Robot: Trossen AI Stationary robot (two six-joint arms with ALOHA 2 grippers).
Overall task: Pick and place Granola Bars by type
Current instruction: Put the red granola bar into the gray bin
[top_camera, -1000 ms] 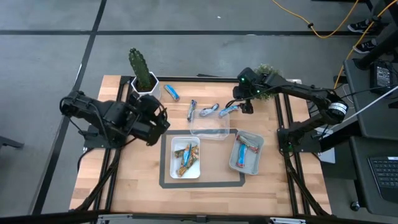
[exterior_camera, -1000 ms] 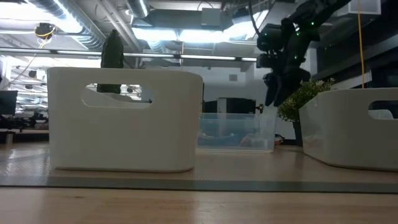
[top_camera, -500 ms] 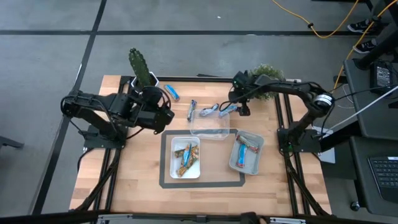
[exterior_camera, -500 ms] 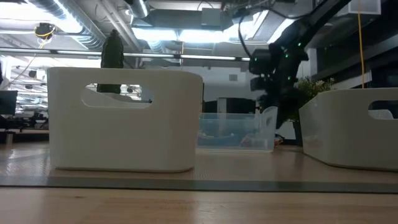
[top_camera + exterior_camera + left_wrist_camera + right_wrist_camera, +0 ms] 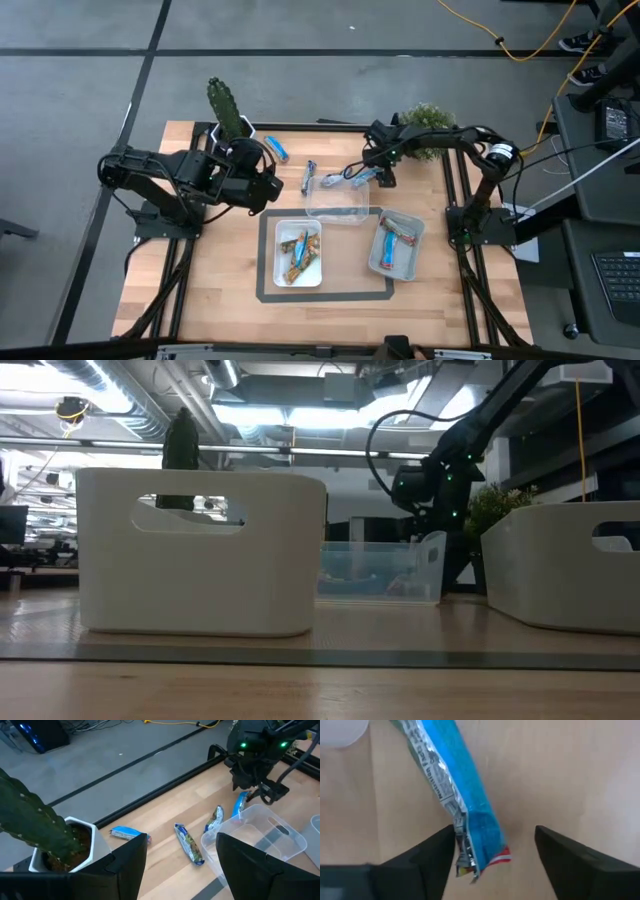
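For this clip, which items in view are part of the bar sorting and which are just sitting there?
Part of the job:
- loose granola bars
- bar at the right gripper, blue wrapper
- two white trays holding sorted bars
- clear tray
- left gripper, waiting near the cactus

Just sitting there:
- potted cactus
- small bushy plant

Potted cactus [image 5: 226, 115], leafy plant [image 5: 428, 124]

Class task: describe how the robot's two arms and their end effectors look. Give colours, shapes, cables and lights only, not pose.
Both arms are black, built of jointed tubular links. The right arm carries a silver ring near one joint, green indicator lights near its wrist, and a looping black cable. The left arm is bulkier at the wrist. Each end effector has two dark, flat fingers: left end effector, right end effector.
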